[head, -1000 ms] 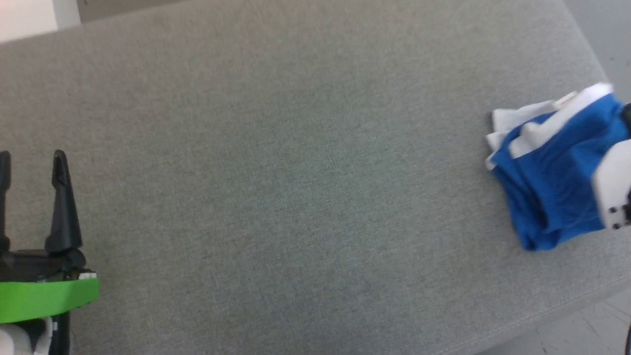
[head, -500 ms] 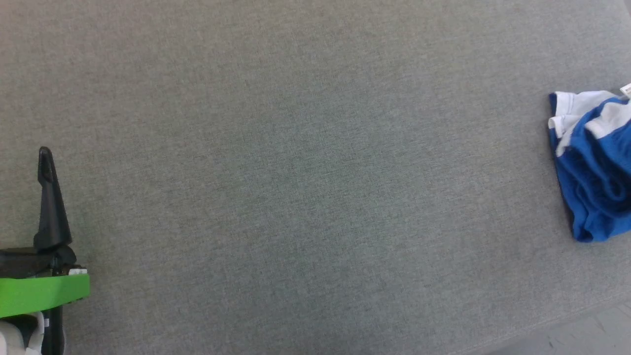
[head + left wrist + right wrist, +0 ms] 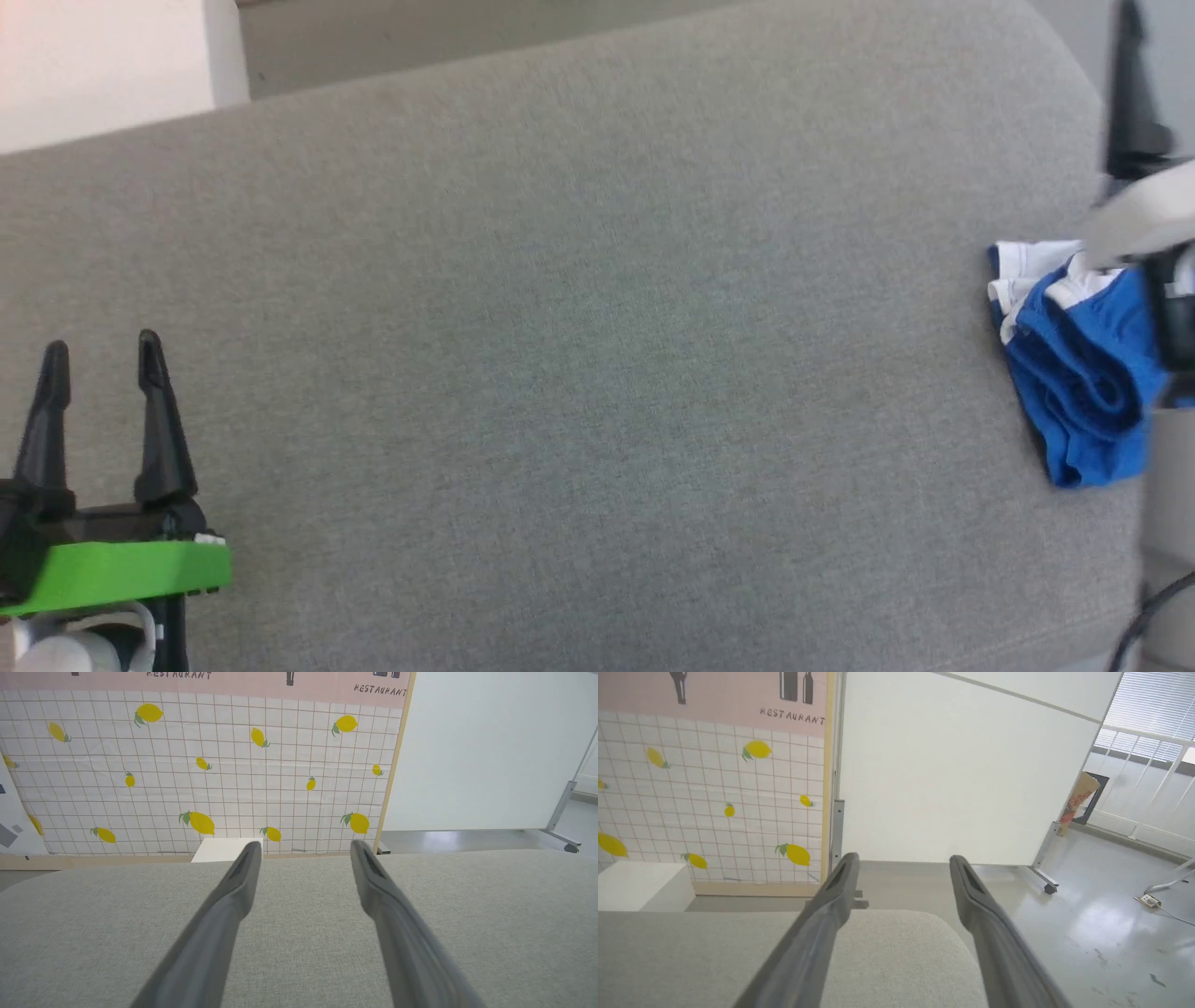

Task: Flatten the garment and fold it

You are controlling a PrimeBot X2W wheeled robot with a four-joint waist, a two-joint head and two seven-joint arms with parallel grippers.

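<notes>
At the right edge of the head view, the garment (image 3: pixel 1074 373) lay bunched on the grey padded surface (image 3: pixel 560 327), partly hidden by the pale forearm (image 3: pixel 1134 219). The left gripper (image 3: pixel 103 341) and the right gripper (image 3: pixel 902 858) had their fingers spread, holding nothing. The lemon-patterned wall panel (image 3: pixel 187 765) read "RESTAURANT".

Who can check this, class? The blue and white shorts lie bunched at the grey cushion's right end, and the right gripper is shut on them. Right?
Not quite. The right gripper is open and holds nothing: the right wrist view shows its jaws spread with nothing between them. The shorts do lie bunched at the right end of the grey cushion.
</notes>
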